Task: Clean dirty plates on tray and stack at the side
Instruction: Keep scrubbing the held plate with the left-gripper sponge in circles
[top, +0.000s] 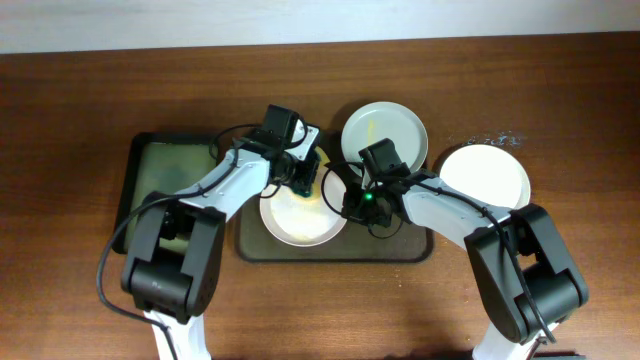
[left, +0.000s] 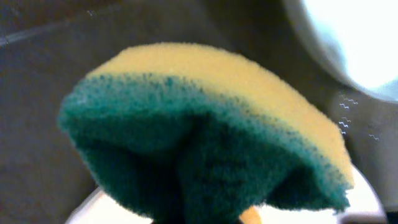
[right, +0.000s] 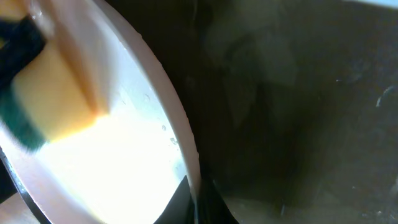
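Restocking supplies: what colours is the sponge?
Sponge: yellow with green scouring side; left wrist view.

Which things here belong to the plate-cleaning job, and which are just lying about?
In the job:
- plate on the tray, being scrubbed
- streaked plate behind it
- white plate on the table to the right
- large tray
- sponge

Lying about:
- small black tray with the greenish inside
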